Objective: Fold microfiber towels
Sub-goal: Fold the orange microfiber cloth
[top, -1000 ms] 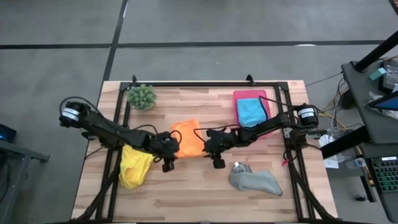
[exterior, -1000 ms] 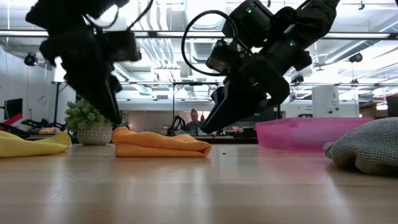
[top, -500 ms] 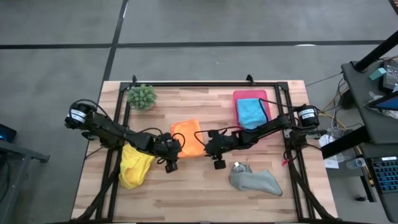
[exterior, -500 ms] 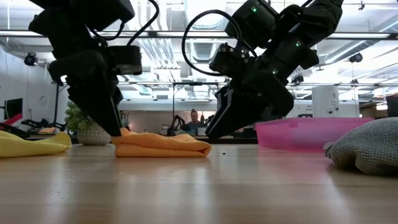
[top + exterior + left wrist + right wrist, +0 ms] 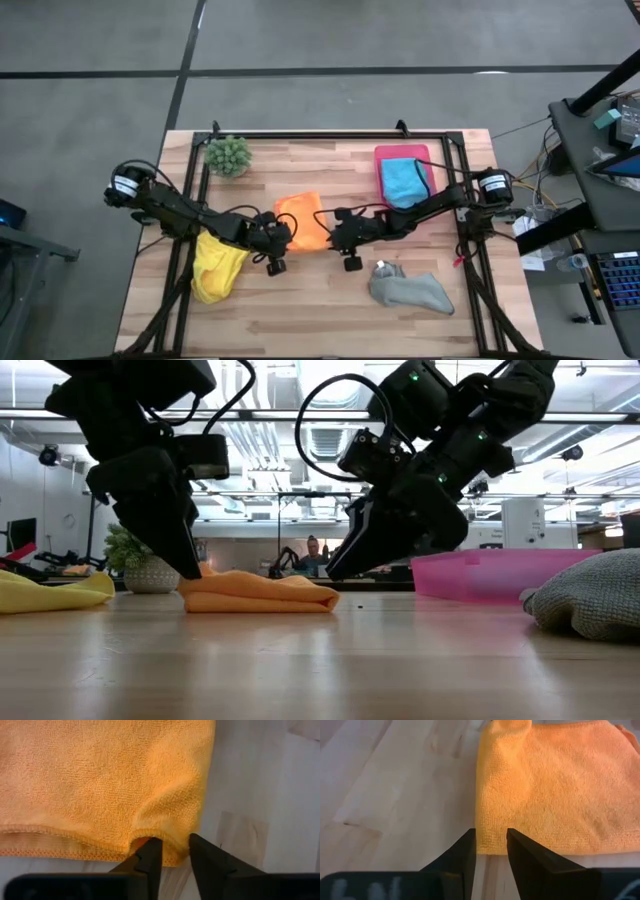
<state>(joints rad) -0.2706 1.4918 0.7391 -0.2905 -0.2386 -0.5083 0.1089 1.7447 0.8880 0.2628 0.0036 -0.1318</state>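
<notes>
A folded orange towel point(image 5: 300, 220) lies flat in the middle of the table. My left gripper point(image 5: 172, 851) is closing on its near-left corner. My right gripper point(image 5: 491, 840) is open, with a narrow gap. Its fingers stand on either side of the towel's near-right corner point(image 5: 487, 845), where the cloth lies flat. A crumpled yellow towel point(image 5: 218, 268) lies near the left edge and a grey towel point(image 5: 410, 290) at the near right. A blue towel point(image 5: 403, 180) rests on the pink tray point(image 5: 385, 153). My left gripper is closing on the hemmed edge at the orange towel's near-left corner point(image 5: 167, 837) between its two fingers. The fingers point(image 5: 150, 857) slant down from the table's near-left side. The cloth bunches into a small arch between them. The rest of the towel lies on the table; how many layers are between the fingers I cannot tell.
A spiky green plant point(image 5: 228, 155) stands at the far left. A black frame point(image 5: 330, 135) runs along the table's sides. Bare wood shows near the front edge between the yellow and grey towels.
My left gripper has sunk onto the orange towel's left end. The towel has stayed where it was.
</notes>
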